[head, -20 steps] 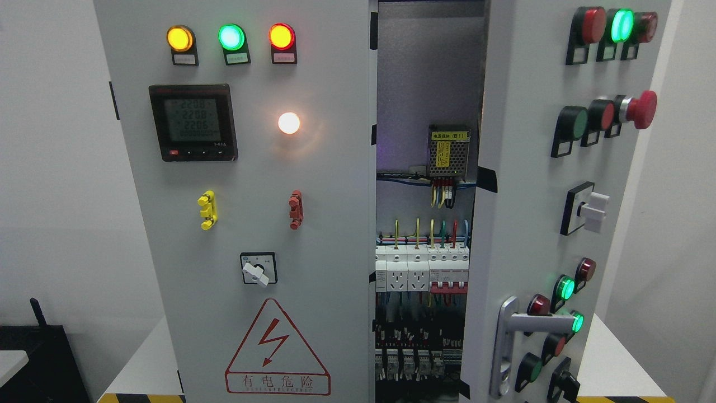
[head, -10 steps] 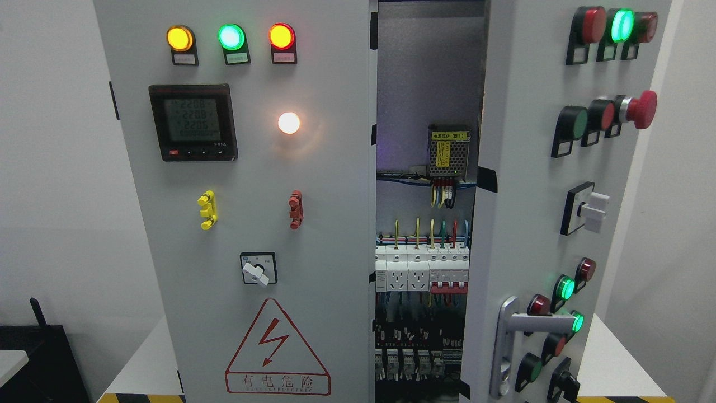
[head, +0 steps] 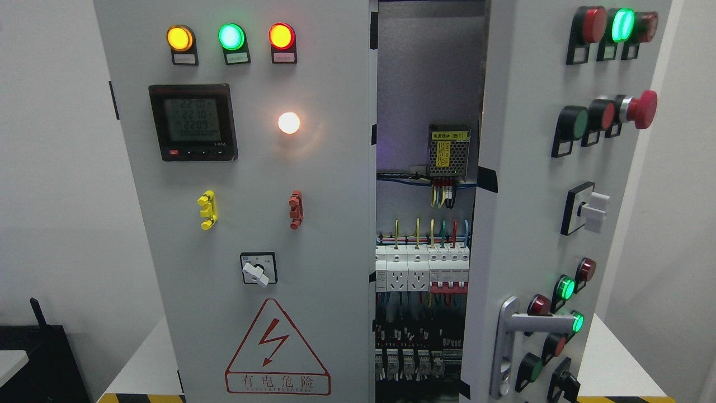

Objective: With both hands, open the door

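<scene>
Nothing big has shifted since the earlier frames: only the digits on the meter display [head: 193, 122] read differently; doors sit as before.

Neither robot hand is in view, so can't tell whether fingers are wide, narrow or holding anything.

Electrical cabinet fills the head view. Right door [head: 537, 190] is swung partly open toward the camera, hinged on its right side, w/ its silver lever handle [head: 512, 336] low on the free left edge. Left door [head: 251, 268] looks shut, flat to the camera.

Between the two doors the gap shows the cabinet interior: a power supply module [head: 449, 150] w/ yellow label up high, coloured wires beneath it, then a row of white breakers [head: 422, 271], darker terminals lower down.

Left door carries amber, green and red lamps [head: 230, 37] at top, a lit white lamp [head: 288, 123] beside the meter, yellow [head: 207, 210] and red [head: 295, 210] clips mid-panel, a rotary switch [head: 258, 268], and a red lightning warning triangle [head: 277, 347] at the bottom.

Right door has red/green buttons, a red mushroom e-stop [head: 642, 109], a white selector knob [head: 593, 211], lit green lamps near the handle.

Cabinet stands on a white table [head: 615, 358] w/ yellow-black hazard tape at its front edge.
</scene>
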